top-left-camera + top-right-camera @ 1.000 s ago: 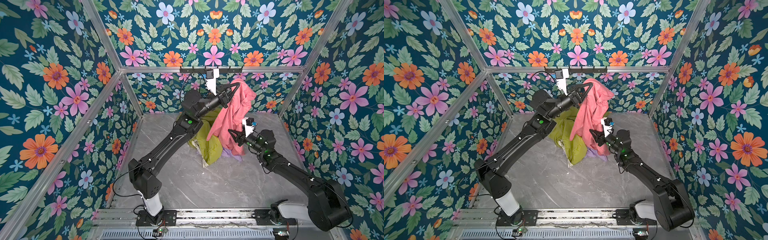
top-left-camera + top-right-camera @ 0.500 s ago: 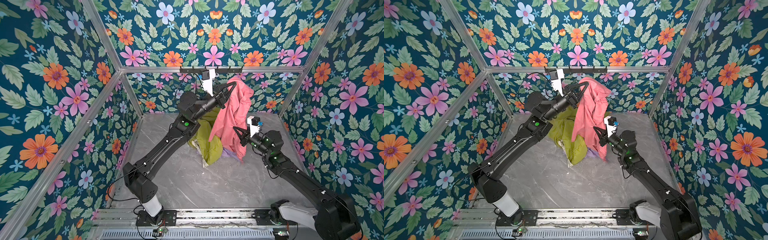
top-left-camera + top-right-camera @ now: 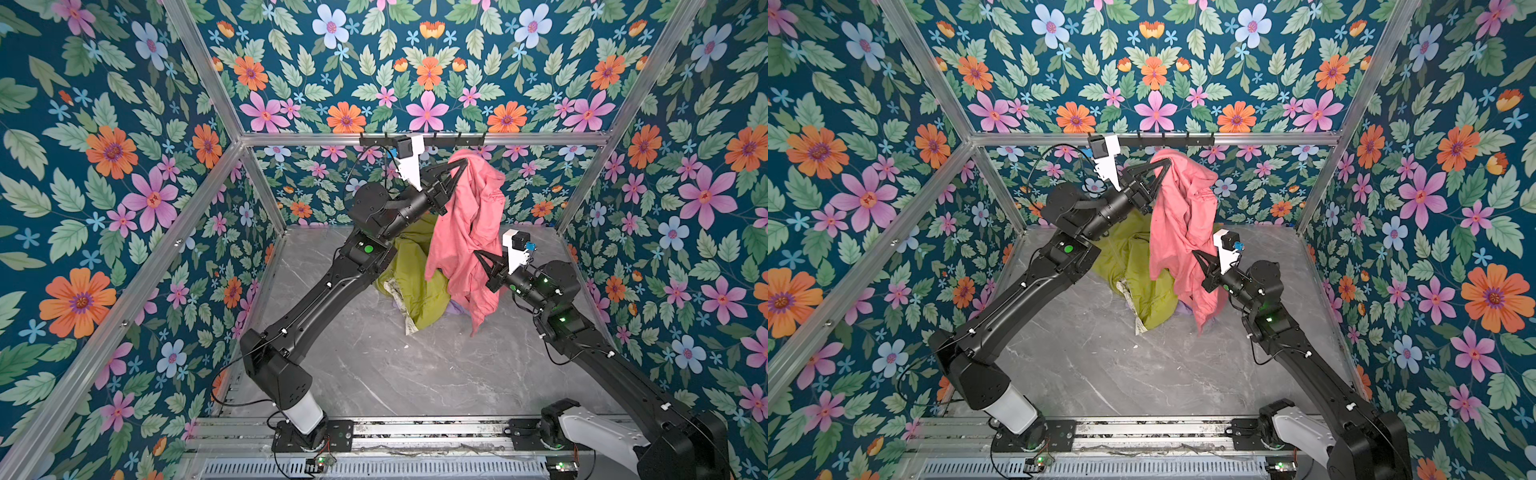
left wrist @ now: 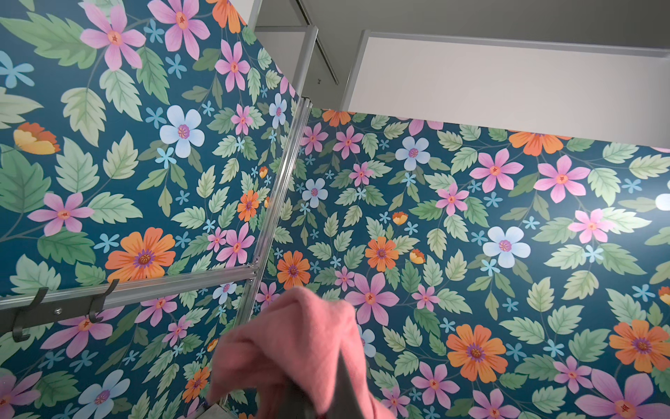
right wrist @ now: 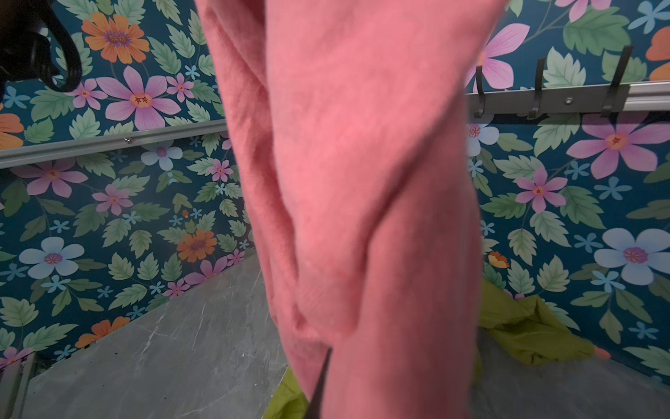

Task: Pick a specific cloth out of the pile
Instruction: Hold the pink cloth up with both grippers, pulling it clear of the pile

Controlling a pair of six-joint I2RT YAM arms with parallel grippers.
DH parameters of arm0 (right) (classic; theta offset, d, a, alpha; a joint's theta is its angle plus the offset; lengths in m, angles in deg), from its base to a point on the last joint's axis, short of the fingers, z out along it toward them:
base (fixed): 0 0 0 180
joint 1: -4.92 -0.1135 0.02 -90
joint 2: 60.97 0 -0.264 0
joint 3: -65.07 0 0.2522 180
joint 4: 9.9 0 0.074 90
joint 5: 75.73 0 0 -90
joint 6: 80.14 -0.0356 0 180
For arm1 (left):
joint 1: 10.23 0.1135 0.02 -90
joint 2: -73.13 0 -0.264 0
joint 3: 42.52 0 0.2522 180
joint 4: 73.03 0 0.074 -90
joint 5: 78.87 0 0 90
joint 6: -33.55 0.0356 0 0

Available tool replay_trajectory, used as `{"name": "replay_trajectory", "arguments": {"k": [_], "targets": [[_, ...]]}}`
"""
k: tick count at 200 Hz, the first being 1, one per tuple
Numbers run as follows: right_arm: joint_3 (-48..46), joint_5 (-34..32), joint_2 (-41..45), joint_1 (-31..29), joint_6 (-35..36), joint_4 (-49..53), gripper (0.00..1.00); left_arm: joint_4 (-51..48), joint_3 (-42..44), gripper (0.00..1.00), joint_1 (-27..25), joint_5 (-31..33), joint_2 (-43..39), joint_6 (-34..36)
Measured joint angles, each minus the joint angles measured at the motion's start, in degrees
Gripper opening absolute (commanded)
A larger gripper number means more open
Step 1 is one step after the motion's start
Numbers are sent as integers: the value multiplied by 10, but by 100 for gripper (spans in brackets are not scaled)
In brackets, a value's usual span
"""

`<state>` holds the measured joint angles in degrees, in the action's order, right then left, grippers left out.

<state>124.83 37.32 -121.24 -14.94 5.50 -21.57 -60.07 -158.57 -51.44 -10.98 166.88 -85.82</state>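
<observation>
Right gripper [image 3: 478, 254] now is clamped on coral cloth [image 3: 459, 232] at 3 o'clock; its crumpled top is pinched by left gripper [image 3: 461, 163].

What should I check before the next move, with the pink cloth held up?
1. Top hold: left gripper fingers shut on pink cloth: ok.
2. Second hold: right gripper fingers shut on its mid fold: ok.
3. Not dragged up: green jacket lies on floor: ok.
4. Free of the cloth: lilac garment: cannot tell, mostly hidden.
5. Hem off the floor: cannot tell.
6. Clear of hook rail: cannot tell; the cloth's top sits just below it in both top views.
</observation>
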Motion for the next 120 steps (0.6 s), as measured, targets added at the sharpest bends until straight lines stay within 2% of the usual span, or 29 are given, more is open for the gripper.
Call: {"name": "replay_trajectory", "arguments": {"k": [120], "targets": [[22,-9,58,0,6,57,0,-7,57,0,0,20,-53,14]]}}
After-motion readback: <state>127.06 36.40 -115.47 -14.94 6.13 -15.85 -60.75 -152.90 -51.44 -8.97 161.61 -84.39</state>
